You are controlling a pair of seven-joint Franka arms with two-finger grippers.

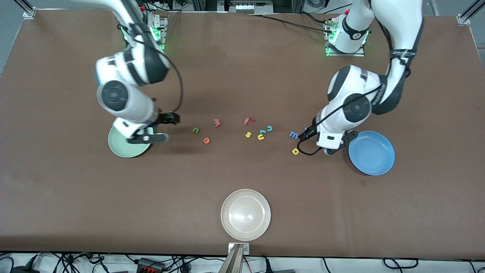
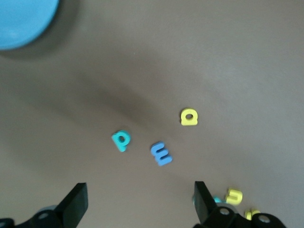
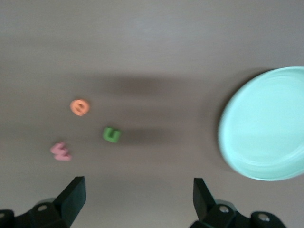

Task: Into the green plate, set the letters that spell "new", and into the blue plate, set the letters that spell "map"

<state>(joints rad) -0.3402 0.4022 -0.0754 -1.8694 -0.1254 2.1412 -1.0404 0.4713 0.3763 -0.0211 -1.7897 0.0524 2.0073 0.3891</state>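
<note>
The green n [image 1: 195, 130], orange e [image 1: 206, 140] and pinkish-red w [image 1: 216, 122] lie together mid-table, apart from the green plate [image 1: 123, 146]. My right gripper [image 3: 138, 202] hangs open and empty over the table between that plate and these letters. Toward the left arm's end lie the blue m [image 1: 293, 134] and yellow a [image 1: 295, 151]. The teal p [image 2: 121, 140] lies beside the m, mostly hidden under the left hand in the front view. My left gripper [image 2: 140, 204] is open and empty above them, next to the blue plate [image 1: 371, 152].
A red f [image 1: 248, 121], yellow s [image 1: 248, 134], yellow u [image 1: 261, 136] and teal c [image 1: 269, 128] lie clustered between the two letter groups. A whitish-beige plate [image 1: 246, 214] sits near the table edge closest to the front camera.
</note>
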